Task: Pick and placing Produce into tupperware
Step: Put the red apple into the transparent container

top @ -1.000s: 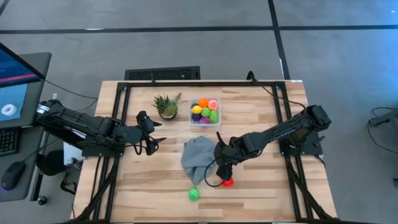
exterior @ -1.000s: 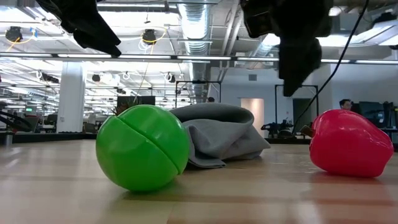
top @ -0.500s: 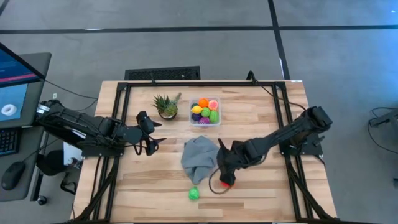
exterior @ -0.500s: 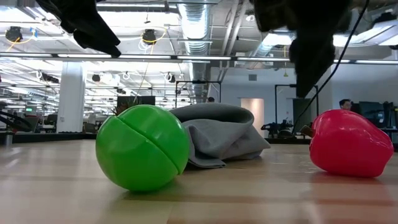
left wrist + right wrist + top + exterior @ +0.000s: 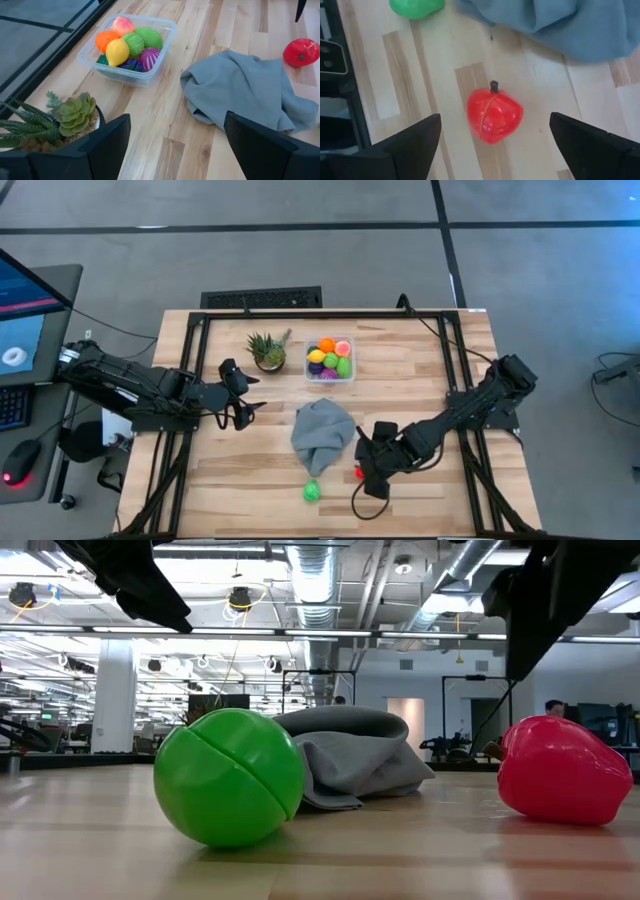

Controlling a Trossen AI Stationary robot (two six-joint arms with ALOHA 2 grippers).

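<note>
The clear tupperware point(image 5: 330, 359) at the table's far middle holds several coloured produce pieces point(image 5: 131, 45). On the bare wood near the front edge lie a red piece with a dark stem point(image 5: 494, 115) and a green round piece point(image 5: 312, 491). My right gripper point(image 5: 495, 120) hangs open above the red piece, with a finger showing on either side of it in the wrist view. The low view shows it clear above the red piece point(image 5: 560, 770). My left gripper point(image 5: 246, 396) waits open at the table's left, level with the potted plant.
A crumpled grey cloth point(image 5: 322, 435) lies between the tupperware and the two loose pieces, just beside my right gripper. A spiky green potted plant point(image 5: 268, 350) stands left of the tupperware. Black frame rails point(image 5: 190, 380) run along both table sides.
My right gripper has moved from the cloth's right edge toward the table's near edge and now stands over the red piece. In the low view it has drifted right and risen. The red and green pieces and the cloth have stayed put.
</note>
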